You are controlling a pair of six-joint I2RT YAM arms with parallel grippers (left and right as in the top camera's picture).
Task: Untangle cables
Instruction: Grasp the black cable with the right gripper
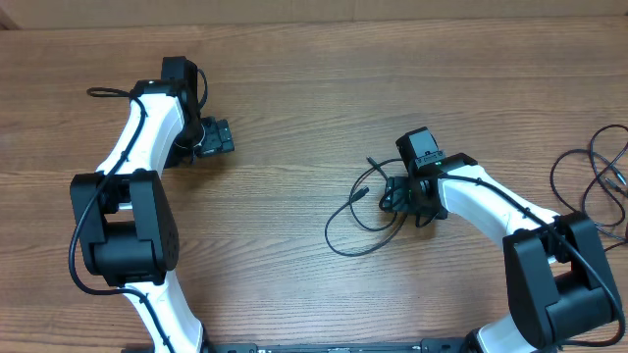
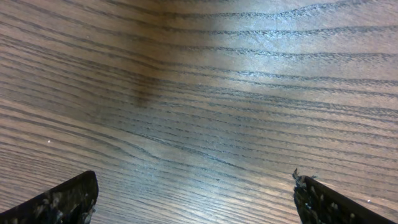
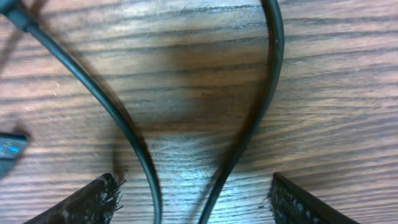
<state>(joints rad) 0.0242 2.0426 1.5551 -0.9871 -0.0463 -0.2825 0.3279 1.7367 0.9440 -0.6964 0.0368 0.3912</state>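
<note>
we judge this the grasping step: our right fingers (image 3: 93, 202) stand apart, astride two strands of the cables (image 3: 275, 62), right of centre on the counter (image 1: 294, 118). our left fingers (image 2: 68, 199) gape wide, far left, holding nothing. next, pinch one strand only and draw it free.

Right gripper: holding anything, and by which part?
Nothing held. The right gripper is open, two strands of the cable lying between its fingers, untouched.
</note>
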